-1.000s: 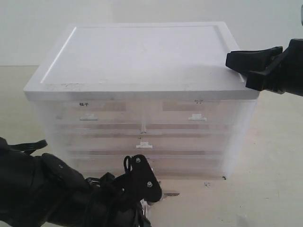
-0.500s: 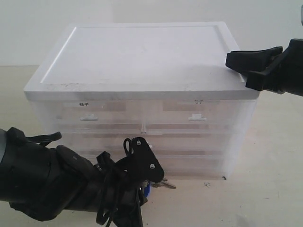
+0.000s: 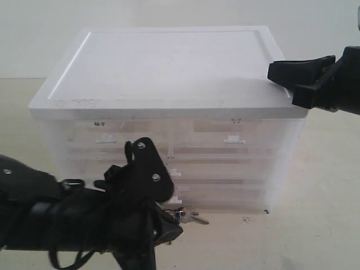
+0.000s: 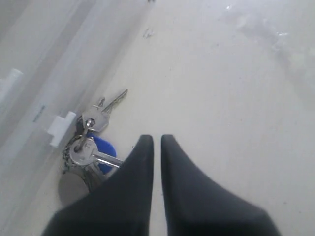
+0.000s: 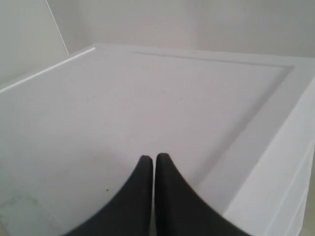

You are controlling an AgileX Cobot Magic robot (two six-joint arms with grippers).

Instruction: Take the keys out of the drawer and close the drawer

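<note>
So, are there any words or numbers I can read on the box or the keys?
Left label, on the top left drawer: dark marks, too blurred to read.
Right label, on the top right drawer: fainter, too blurred to read.
Keys: no marking clear enough to read.
No other text shows.

A pale cream table (image 3: 329,225) fills the lower part of the frame and runs out to both sides; a translucent drawer cabinet (image 3: 169,84) with a white top stands on it at centre; the keys (image 3: 188,216) lie flat on the bare surface at lower centre, just in front of the cabinet's foot, a blue fob (image 4: 104,147) among the silver blades.
</note>
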